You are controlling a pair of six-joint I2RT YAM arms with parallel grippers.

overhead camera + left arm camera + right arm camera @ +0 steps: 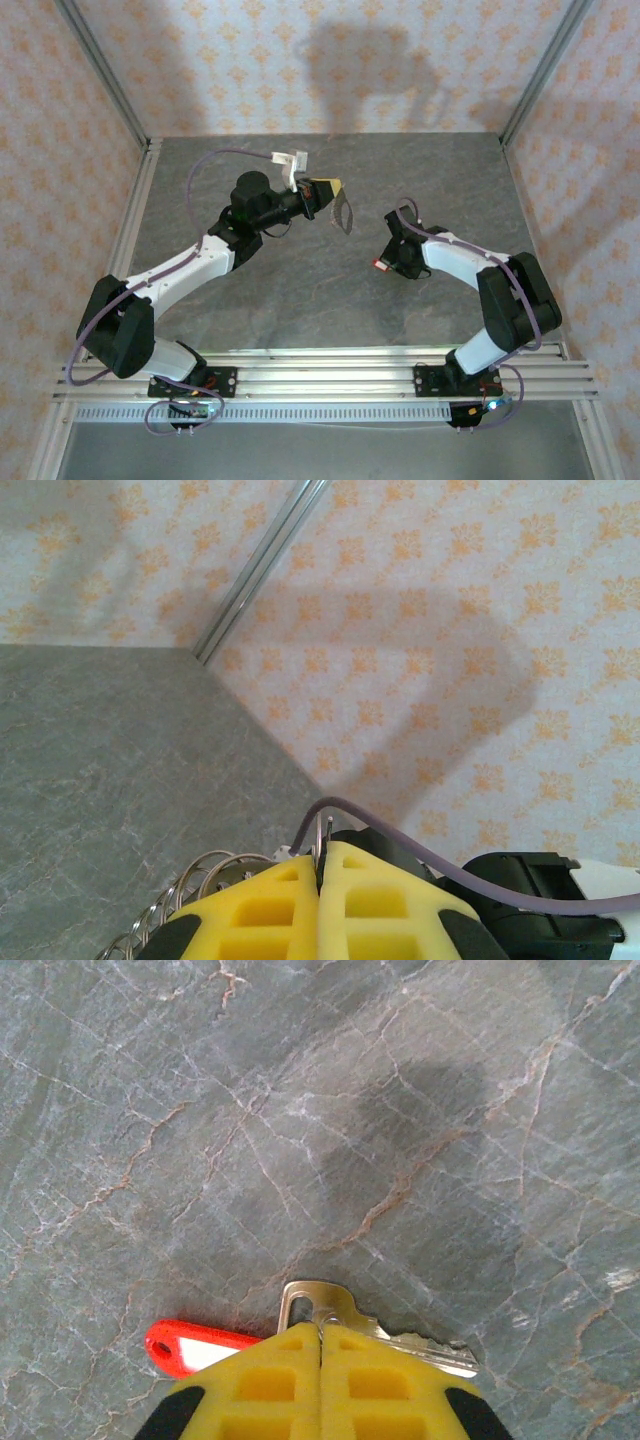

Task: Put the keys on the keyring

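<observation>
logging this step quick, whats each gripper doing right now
left gripper: closed, holding the keyring
right gripper: closed, holding the key

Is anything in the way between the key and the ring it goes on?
Nothing visible is in the way. The right gripper holds the key, the left gripper holds the keyring, and bare table lies between them.

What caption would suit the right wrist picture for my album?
Right gripper pinching a silver key with a red tag, against the grey veined table.
</observation>
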